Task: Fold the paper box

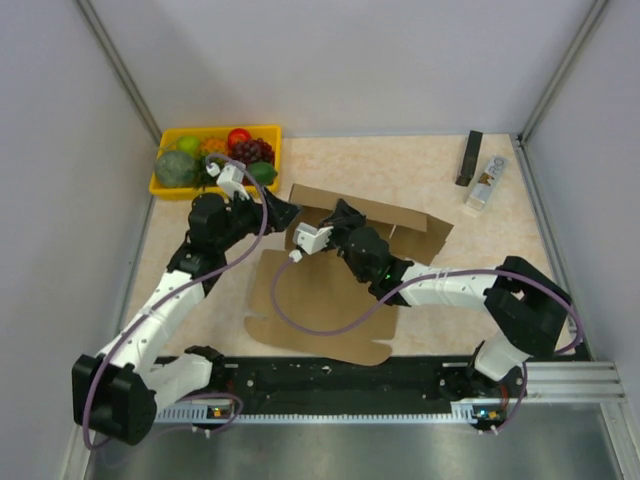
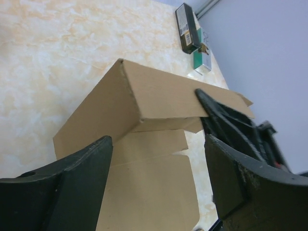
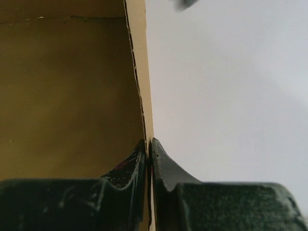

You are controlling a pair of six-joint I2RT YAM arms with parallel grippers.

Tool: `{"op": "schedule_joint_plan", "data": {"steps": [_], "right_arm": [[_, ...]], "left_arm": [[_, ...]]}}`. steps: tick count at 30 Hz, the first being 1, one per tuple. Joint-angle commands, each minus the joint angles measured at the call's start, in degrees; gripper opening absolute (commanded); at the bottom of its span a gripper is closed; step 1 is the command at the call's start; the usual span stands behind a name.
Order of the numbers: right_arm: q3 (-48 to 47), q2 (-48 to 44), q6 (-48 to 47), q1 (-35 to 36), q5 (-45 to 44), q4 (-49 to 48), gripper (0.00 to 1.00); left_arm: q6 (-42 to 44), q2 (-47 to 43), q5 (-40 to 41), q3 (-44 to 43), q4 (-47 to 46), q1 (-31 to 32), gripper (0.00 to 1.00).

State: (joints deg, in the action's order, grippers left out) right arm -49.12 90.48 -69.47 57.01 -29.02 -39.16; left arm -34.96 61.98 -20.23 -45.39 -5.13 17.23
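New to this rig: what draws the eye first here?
A brown corrugated cardboard box sheet lies half folded mid-table, one wall raised. The right gripper is shut on that wall's edge, the left gripper open at the box's left end. A yellow plastic tray of fruit sits far left.

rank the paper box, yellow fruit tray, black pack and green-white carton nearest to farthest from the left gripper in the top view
1. paper box, just right of the left gripper
2. yellow fruit tray, back left
3. black pack and green-white carton, back right: too close to call
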Motion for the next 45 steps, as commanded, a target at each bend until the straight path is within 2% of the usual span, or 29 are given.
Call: {"op": "schedule_joint_plan", "data": {"steps": [1,3,5,8,15,17,20,21,23,27,31,34,36,37,39,40,41,42,43,45], "right_arm": [[0.52,0.40,-0.05,0.82,-0.08,-1.45,0.08],[0.43,0.75,0.04,0.82,0.19,-0.84,0.08],[0.26,0.93,0.21,0.91,0.27,-0.66,0.08],[-0.18,0.84,0.57,0.82,0.54,0.31,0.08],[-0.89,0.05,2.32,0.91,1.68,2.24,0.10],[-0.80,0.14,2.50,0.82,2.12,2.33,0.11],[-0.71,0.40,3.03,0.91,2.12,2.15,0.11],[-0.62,0.40,3.11,0.91,2.29,1.98,0.11],[-0.27,0.23,3.47,0.99,2.38,2.24,0.11],[-0.18,-0.56,5.22,1.08,2.12,3.03,0.14],[-0.09,-2.23,10.12,1.08,2.21,7.05,0.23],[-1.58,-3.98,16.61,1.17,2.39,13.90,0.41],[-2.73,-5.30,20.85,1.17,0.98,20.41,0.45],[-2.91,-7.22,25.31,1.17,0.28,22.09,0.56],[-2.56,-9.95,30.42,1.08,-2.61,26.66,0.64],[-2.47,-11.45,36.37,1.08,-3.23,28.59,0.74],[-2.29,-14.42,38.95,1.17,-4.28,30.96,0.79],[-2.55,-15.93,41.85,1.17,-3.69,36.81,0.92],[-2.73,-17.42,47.10,1.17,-2.98,39.13,0.99],[-2.64,-21.47,50.91,1.08,-0.88,47.19,0.99]], "left_arm": [[1.82,-8.26,2.28,0.82,-0.86,-0.36,0.83],[1.56,-9.24,4.84,0.39,0.81,-0.36,0.84],[2.17,-6.28,7.04,-1.71,2.04,-0.36,0.84],[3.06,0.48,5.38,-6.55,4.51,-0.36,0.82],[4.55,9.03,3.27,-9.55,-0.41,-0.36,0.79],[5.42,10.79,2.92,-9.20,-0.85,-0.36,0.76],[5.87,12.55,1.95,-7.97,-1.38,-0.36,0.62],[5.96,12.73,1.86,-7.62,-1.38,-0.36,0.54],[5.78,12.91,1.68,-5.95,-2.77,-0.36,0.49],[5.87,12.12,1.68,-2.78,-4.36,-0.36,0.45],[6.66,11.68,2.21,-0.76,-4.46,-0.36,0.41],[7.36,11.33,2.83,0.64,-4.19,-0.36,0.38],[7.45,10.62,2.83,1.17,-4.19,-0.36,0.37],[7.45,10.36,2.74,1.79,-4.45,-0.36,0.37],[7.10,9.83,2.74,2.40,-4.72,-0.36,0.36],[7.10,9.74,2.65,2.84,-4.81,-0.36,0.36],[6.84,9.57,2.56,3.02,-5.07,-0.36,0.36],[6.75,9.57,2.30,3.28,-5.24,-0.36,0.35],[6.66,9.57,2.21,3.72,-5.42,-0.36,0.35],[6.31,9.74,2.12,3.99,-5.77,-0.36,0.35]]}}
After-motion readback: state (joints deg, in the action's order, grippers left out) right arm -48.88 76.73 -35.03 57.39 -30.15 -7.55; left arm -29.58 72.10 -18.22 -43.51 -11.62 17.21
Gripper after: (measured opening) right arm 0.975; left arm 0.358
